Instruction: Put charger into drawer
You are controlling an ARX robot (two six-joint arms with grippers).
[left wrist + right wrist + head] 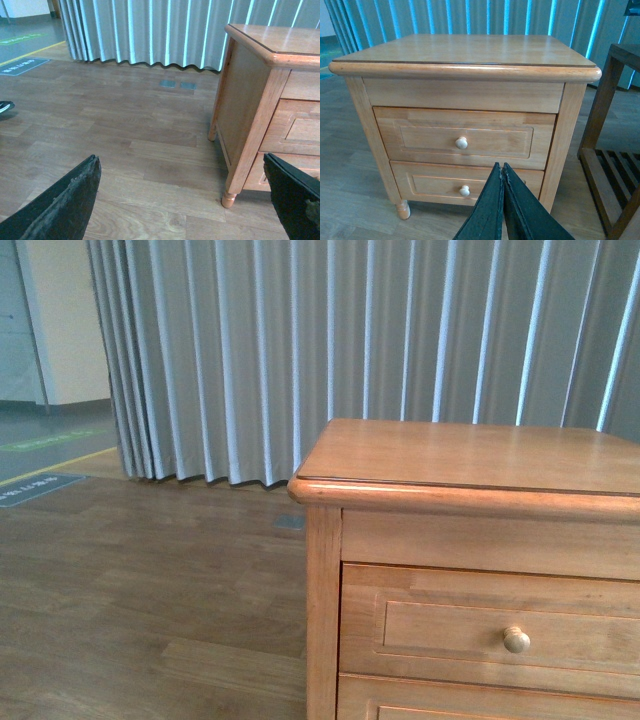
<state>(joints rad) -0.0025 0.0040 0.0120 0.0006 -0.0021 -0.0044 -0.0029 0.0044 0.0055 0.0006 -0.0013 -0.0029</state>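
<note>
Drawer (pixel 465 137) shut, charger in no view, left gripper (pixel 185 200) spread wide over floor, right gripper (pixel 502 200) pressed together before cabinet (pixel 465 55): I risk hooking the lower knob (pixel 464 190) instead of the upper knob (pixel 461 143).

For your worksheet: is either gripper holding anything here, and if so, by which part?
Nothing is held. The left gripper is open and empty; the right gripper is shut with nothing between its fingers.

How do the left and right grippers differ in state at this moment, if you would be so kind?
The left gripper is open, fingers spread wide over the wooden floor; the right gripper is shut, fingers pressed together, facing the cabinet drawers. Both are black and hold nothing.
</note>
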